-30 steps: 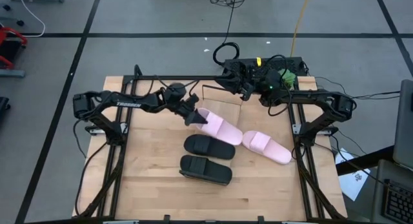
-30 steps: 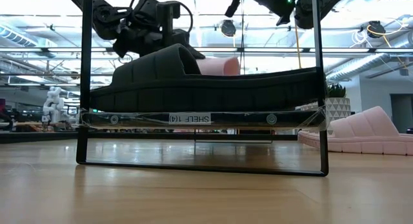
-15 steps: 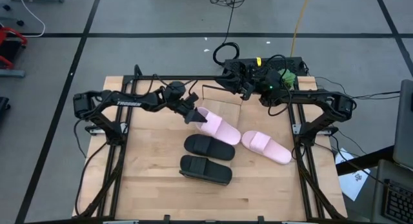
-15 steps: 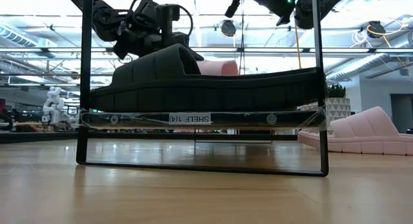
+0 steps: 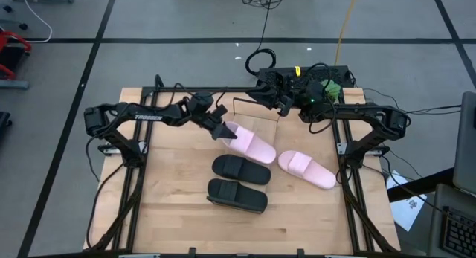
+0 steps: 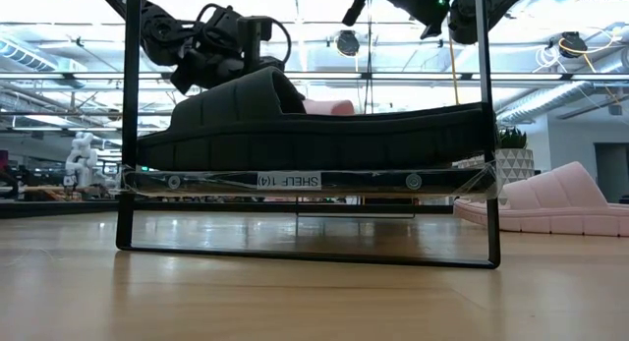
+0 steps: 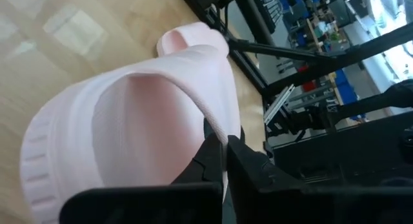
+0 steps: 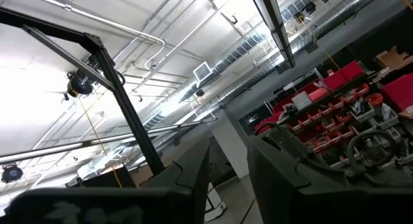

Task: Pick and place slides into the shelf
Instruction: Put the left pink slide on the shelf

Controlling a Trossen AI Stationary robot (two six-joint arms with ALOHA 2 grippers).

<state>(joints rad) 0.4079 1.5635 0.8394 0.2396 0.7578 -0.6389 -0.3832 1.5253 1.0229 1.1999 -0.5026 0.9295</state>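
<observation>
From table height a black sandal (image 6: 314, 125) fills the view, lying on a clear strip labelled "SHELF" inside a thin dark frame (image 6: 126, 135), and it hides nearly everything behind it; only a sliver of the pink sandal (image 6: 329, 106) shows over its strap. The shelf board itself I cannot pick out from above.

Looking down, the left gripper (image 5: 223, 132) sits at the far end of that pink sandal (image 5: 249, 144). Its wrist camera shows the two dark fingers (image 7: 213, 156) pinched tight on the edge of the sandal's wide strap (image 7: 148, 101); whether the sole rests on the table is hard to say. The second pink sandal (image 5: 306, 169) lies just beside it to the right, and the two black sandals (image 5: 239, 169) (image 5: 236, 195) lie side by side nearer the front.

The right gripper (image 5: 285, 102) waits at the back of the table, its fingers (image 8: 193, 172) parted with only a pillar and the room's floor between them.

The light wooden tabletop (image 5: 171, 184) stands on a grey tiled floor (image 5: 59, 176), cables trailing behind; shelving and red bins (image 8: 335, 88) show in the workshop beyond.
</observation>
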